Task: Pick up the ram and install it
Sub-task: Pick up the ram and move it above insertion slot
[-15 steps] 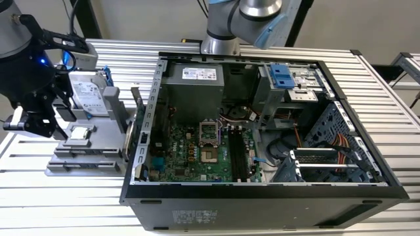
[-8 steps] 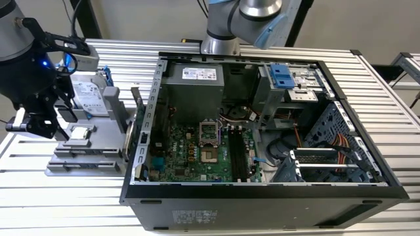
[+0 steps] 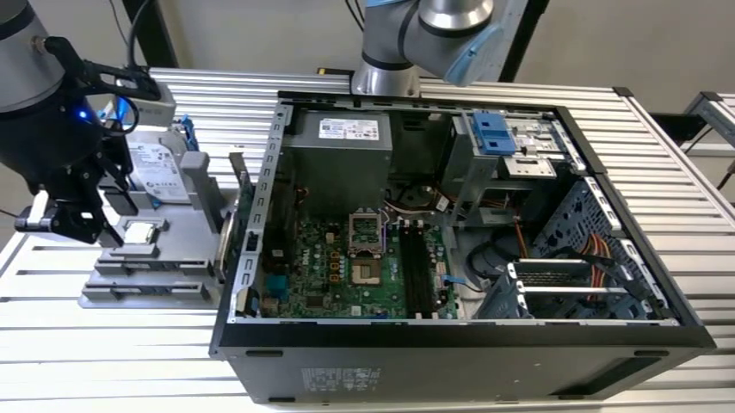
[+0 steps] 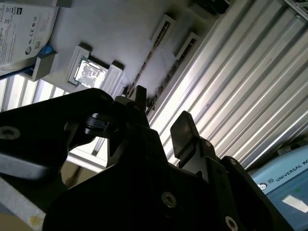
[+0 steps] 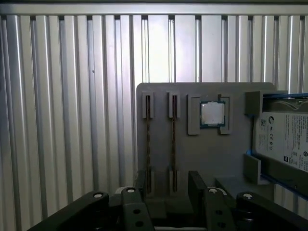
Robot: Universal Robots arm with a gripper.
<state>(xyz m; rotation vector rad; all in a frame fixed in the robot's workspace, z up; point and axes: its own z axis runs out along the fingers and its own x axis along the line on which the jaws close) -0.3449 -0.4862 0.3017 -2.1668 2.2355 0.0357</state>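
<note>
1 arm's gripper [image 3: 98, 232] hangs at the exterior view's left, over the end of a grey holder [image 3: 150, 284], its fingers [image 5: 197, 183] spread apart and empty in both wrist views. the ram sticks [image 5: 173, 144], 2 of them, stand on edge in parallel grooves of that holder, untouched, their ends showing between the spread fingers in the first wrist view; just beside them sits a small square chip [image 5: 212, 114], and beyond it a boxy hard drive [image 5: 284, 139]. to the exterior view's right lies the open computer case [image 3: 460, 361], its motherboard [image 3: 333, 267] facing up with the long black slots [image 3: 416, 267] apparently unfilled. the likely trouble is the pair's closeness: a jaw set slightly off line could land on both sticks, or nudge the neighbour askew in its groove. a thin board gripped off centre may also cant in the grip, and a canted stick would meet the narrow slot crooked, straining the board or the slot's clips. the holder looks merely set on the ribbed table [image 3: 115, 361], so a sideways pull might shift it.
</note>
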